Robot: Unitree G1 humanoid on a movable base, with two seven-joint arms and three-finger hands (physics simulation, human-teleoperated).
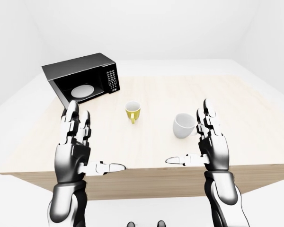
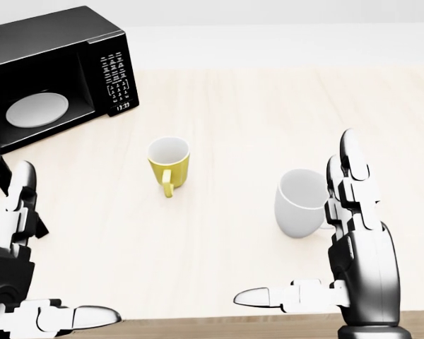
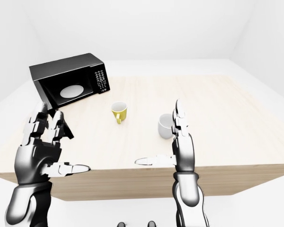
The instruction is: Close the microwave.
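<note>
- Left-eye view: microwave (image 1: 85,78), upper left on the wooden table (image 1: 255,123), cavity exposed, white turntable plate (image 1: 83,91) inside.
- Left hand (image 1: 75,151) and right hand (image 1: 210,144): fingers spread, thumbs pointing inward, holding nothing.
- Yellow mug (image 1: 132,111) upright at centre; white mug (image 1: 184,126) upright, beside the right hand.
</note>
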